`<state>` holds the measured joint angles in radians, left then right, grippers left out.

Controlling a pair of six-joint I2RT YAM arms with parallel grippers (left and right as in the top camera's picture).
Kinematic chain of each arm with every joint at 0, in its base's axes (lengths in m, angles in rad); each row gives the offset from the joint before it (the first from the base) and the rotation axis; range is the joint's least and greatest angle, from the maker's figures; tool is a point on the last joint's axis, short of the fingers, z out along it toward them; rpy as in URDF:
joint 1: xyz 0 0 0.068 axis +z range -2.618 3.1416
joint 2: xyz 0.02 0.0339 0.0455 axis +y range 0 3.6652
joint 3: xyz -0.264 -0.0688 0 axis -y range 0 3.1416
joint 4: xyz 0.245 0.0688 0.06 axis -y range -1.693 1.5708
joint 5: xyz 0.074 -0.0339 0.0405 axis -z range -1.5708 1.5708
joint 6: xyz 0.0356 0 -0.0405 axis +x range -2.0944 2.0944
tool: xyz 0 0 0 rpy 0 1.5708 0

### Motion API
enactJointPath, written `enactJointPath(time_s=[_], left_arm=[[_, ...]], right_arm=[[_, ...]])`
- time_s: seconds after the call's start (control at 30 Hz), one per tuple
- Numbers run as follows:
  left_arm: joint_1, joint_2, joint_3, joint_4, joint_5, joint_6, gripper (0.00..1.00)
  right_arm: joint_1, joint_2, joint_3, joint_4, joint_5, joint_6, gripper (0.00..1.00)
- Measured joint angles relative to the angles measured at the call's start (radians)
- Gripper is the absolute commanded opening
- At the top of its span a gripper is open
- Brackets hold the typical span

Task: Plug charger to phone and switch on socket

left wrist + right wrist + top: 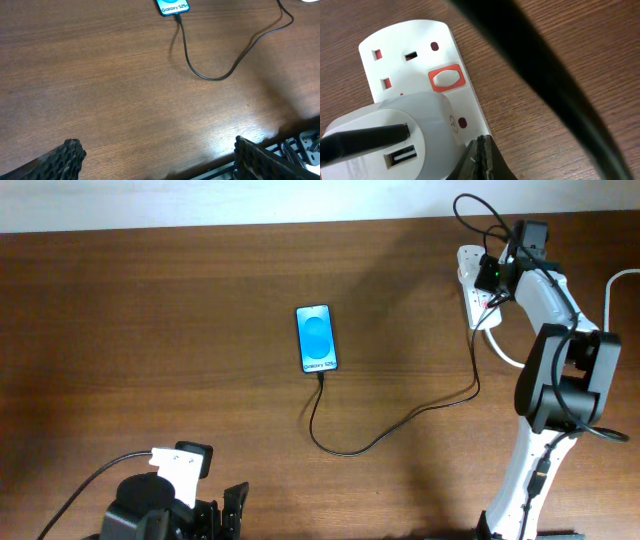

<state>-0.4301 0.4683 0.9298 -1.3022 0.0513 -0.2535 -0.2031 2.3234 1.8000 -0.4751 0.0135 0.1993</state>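
Note:
The phone lies flat mid-table with its blue screen lit. The thin black charger cable is plugged into its lower end and curves right to a white adapter seated in the white socket strip. In the right wrist view the strip shows one red-framed switch. My right gripper is shut and empty, its tip pressed at the strip's edge beside the adapter. My left gripper is open and empty near the table's front edge; the phone's lower end and cable show there.
A thick white cord runs from the strip under my right forearm. A black cable crosses close to the right wrist camera. The table's front edge lies under my left gripper.

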Motion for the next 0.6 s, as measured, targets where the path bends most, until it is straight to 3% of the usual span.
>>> enactJointPath(time_s=[0.6], left_arm=[[0.000,0.000,0.000,0.000,0.000,0.000,0.99]], right_arm=[[0.020,-0.008,-0.018,0.008,0.055,0.000,0.04]])
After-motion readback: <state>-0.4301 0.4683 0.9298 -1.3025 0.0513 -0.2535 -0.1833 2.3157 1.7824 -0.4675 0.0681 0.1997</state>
